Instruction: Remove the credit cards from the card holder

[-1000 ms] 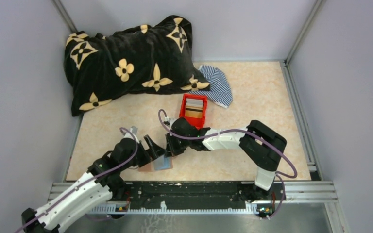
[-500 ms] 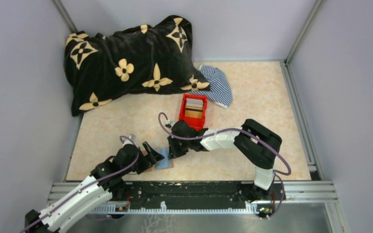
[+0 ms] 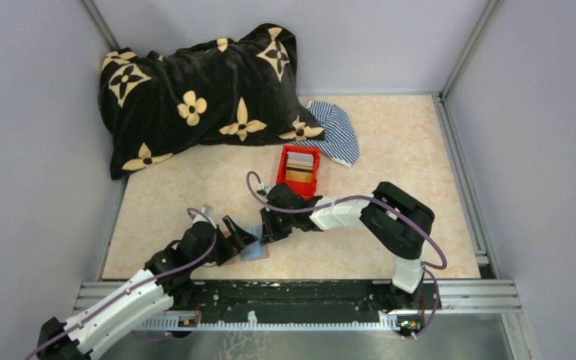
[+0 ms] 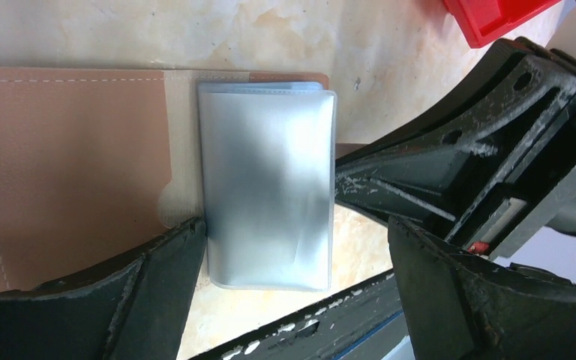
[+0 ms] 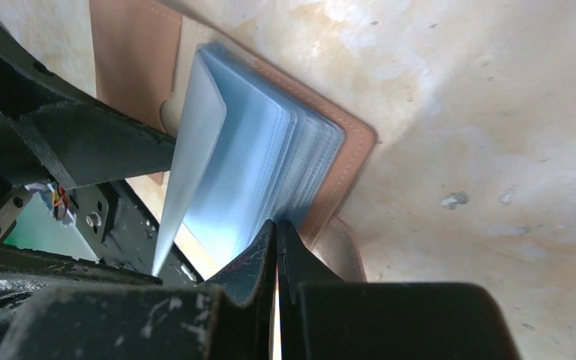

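Currently the card holder [image 3: 230,257] lies open and flat on the desk [image 3: 390,150], close to the near edge and between the two arms. Its reddish-brown leather inner face [image 4: 75,165] points upward. A stack of pale blue plastic leaves [image 4: 266,187] sits on the right half of the leather. Whether these leaves are cards or sleeves cannot be told.

Left end effector [image 3: 241,241]: released, jaws spread wide. In the left wrist view, one finger [image 4: 142,292] lies at the lower left corner of the plastic leaves, over the leather. The other finger [image 4: 480,300] stands apart from the stack on the opposite side. The stack lies between the two fingers, and neither finger grips it.

Right end effector [image 3: 265,237]: clenched, with the two fingertips pressed together and nothing between them. In the right wrist view, the closed tips [image 5: 276,232] rest against the edge of the plastic leaves, just inside the stitched leather rim [image 5: 349,161]. The top leaf [image 5: 195,150] stands tilted up from the rest of the stack.

Behind the right end effector stands a red open-top box [image 3: 282,169]. A black pillow with cream flower marks [image 3: 195,97] lies at the far left of the desk. A striped cloth [image 3: 337,131] lies just beside it.
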